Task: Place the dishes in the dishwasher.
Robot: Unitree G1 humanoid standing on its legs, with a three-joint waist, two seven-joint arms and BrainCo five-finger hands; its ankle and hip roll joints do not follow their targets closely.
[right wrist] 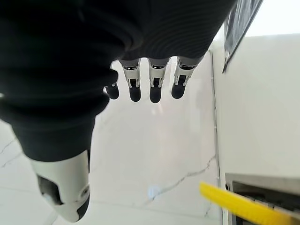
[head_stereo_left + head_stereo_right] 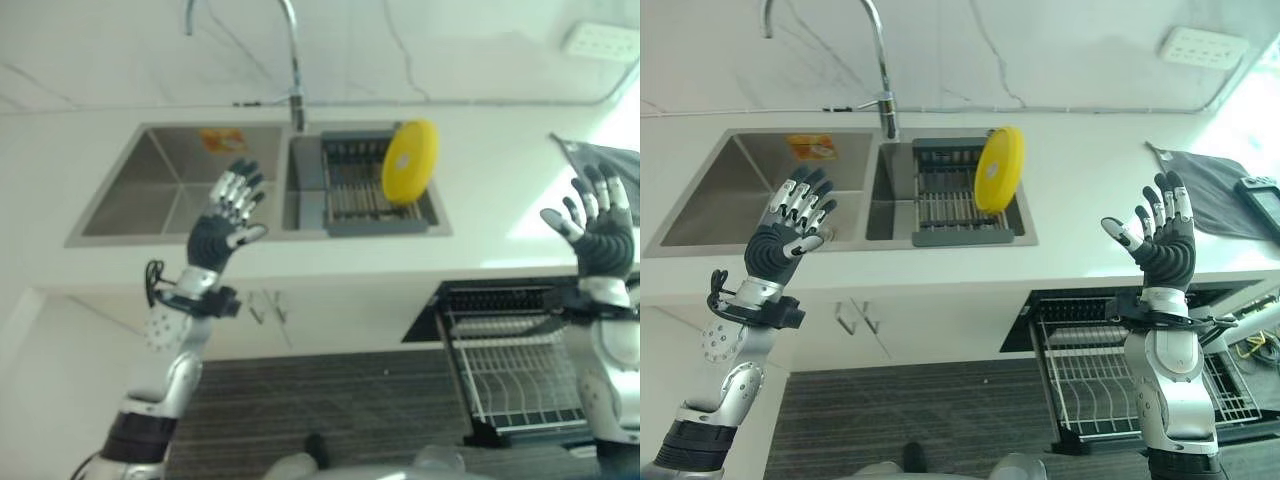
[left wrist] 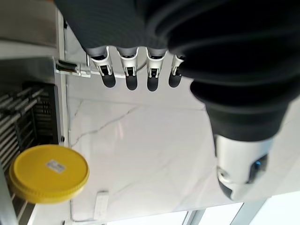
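A long white worktop [image 2: 1080, 230] runs under a pale marbled wall [image 2: 1040, 50], and a double sink [image 2: 700, 215] is set into it, with a tall curved tap [image 2: 878, 60] rising behind the divide between the two basins. Below the worktop, under the right hand, the dishwasher [image 2: 1040, 335] stands open with its wire rack [image 2: 1090, 385] pulled out over the dark floor [image 2: 910, 410]. A dark cloth [image 2: 1205, 185] lies on the worktop just beyond the right hand's fingers, off to their outer side, with a small dark device [image 2: 1260, 200] at its far edge, and a white wall socket [image 2: 1203, 46] sits high on the wall above it.

The sink's right basin holds a grey drainer rack [image 2: 950, 200], and a yellow plate [image 2: 998, 168] stands on edge at the end of it, leaning slightly. It lies between the two hands, well apart from both and further away than either.

The left hand [image 2: 790, 232] is raised in front of the left basin, fingers [image 2: 805, 200] straight and spread, grasping nothing. The right hand [image 2: 1160, 245] is raised above the front edge of the worktop over the open dishwasher, palm inward, its fingers [image 2: 1165, 205] likewise spread and released.
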